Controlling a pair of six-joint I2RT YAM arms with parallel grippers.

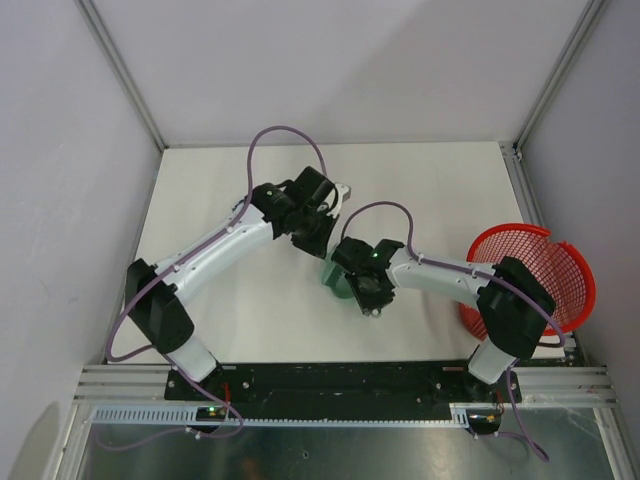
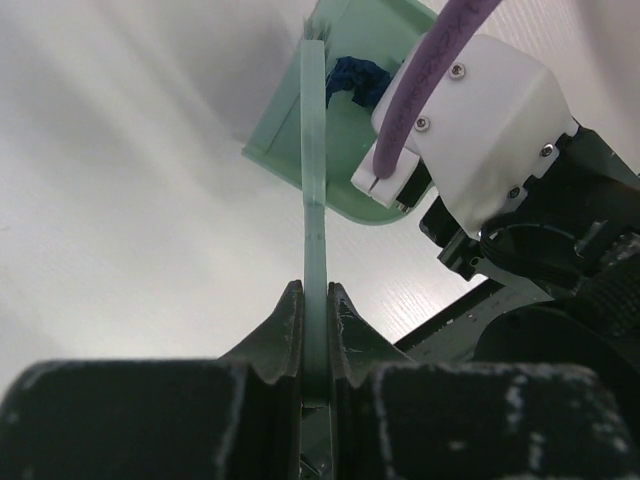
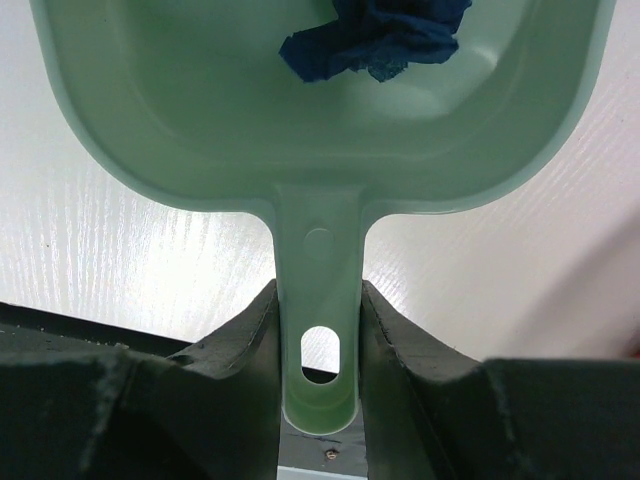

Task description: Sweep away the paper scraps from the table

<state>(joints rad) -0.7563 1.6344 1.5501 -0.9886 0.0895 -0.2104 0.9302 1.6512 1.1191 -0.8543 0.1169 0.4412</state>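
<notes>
On the table's middle: blue scraps in the dustpan

Crumpled dark blue paper scraps lie inside the smooth, pale green plastic dustpan, a rounded tray with a flat, slotted handle. Clamped on that handle is the right pincer. The left pincer grips the brush by its thin flat handle, seen edge-on. The white table shows faint grain. A red mesh basket sits at its right edge.

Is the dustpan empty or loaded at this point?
Loaded: crumpled dark blue paper scraps lie inside the pale green dustpan, visible in both wrist views.
</notes>
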